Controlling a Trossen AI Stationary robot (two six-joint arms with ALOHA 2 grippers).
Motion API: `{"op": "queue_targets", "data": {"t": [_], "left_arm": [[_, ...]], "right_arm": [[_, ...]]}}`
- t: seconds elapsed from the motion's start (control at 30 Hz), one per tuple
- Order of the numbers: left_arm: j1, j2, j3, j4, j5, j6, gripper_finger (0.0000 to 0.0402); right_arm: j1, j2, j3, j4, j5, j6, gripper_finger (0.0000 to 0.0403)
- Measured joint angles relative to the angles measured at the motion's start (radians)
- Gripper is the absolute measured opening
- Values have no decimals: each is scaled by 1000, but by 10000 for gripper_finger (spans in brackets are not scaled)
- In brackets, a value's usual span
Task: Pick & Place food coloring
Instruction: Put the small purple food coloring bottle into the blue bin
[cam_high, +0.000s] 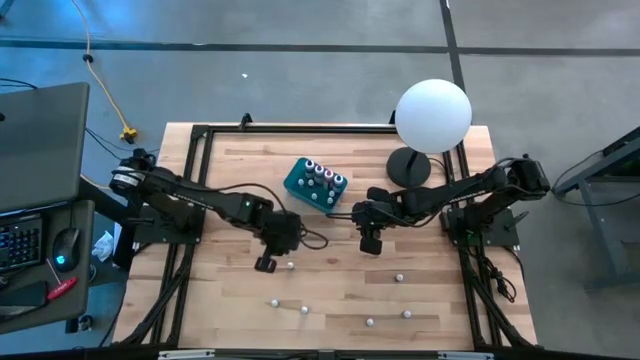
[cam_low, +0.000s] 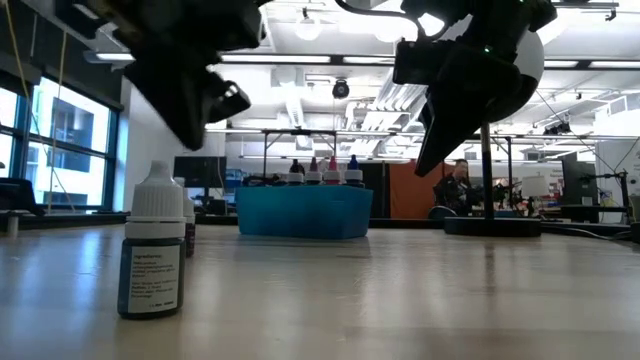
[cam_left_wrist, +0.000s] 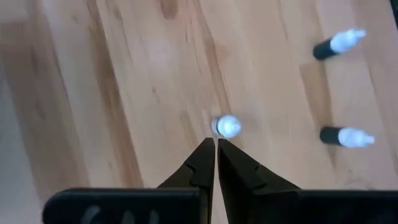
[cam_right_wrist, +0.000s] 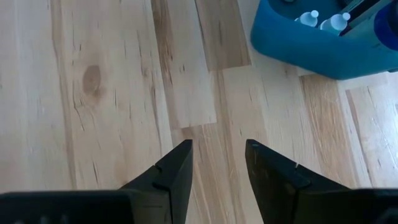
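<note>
Several food coloring bottles stand on their bases on the wooden table: one just right of my left gripper, others nearer the front. My left gripper is shut and empty, raised above the table. The white cap of that bottle shows just past its fingertips. Several more bottles stand in the teal box. My right gripper is open and empty, raised over bare wood near the teal box.
A white globe lamp on a black base stands at the far right. In the low view one dark bottle stands close to the near edge. Two more bottles show in the left wrist view.
</note>
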Motion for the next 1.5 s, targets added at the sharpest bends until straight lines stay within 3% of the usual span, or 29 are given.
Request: {"op": "queue_targets", "data": {"t": [0.33, 0.47, 0.67, 0.87, 1.5], "left_arm": [[0, 1, -15, 61, 41, 49, 26], [-6, 35, -16, 64, 70, 49, 62], [-51, 110, -16, 99, 33, 69, 133], [-80, 167, -16, 141, 31, 88, 171], [-77, 213, -15, 299, -7, 129, 157]], "right_arm": [[0, 0, 0, 0, 0, 0, 140], [0, 0, 0, 0, 0, 0, 140], [0, -1, 0, 6, 0, 0, 140], [0, -1, 0, 8, 0, 8, 140], [0, -1, 0, 0, -3, 26, 140]]}}
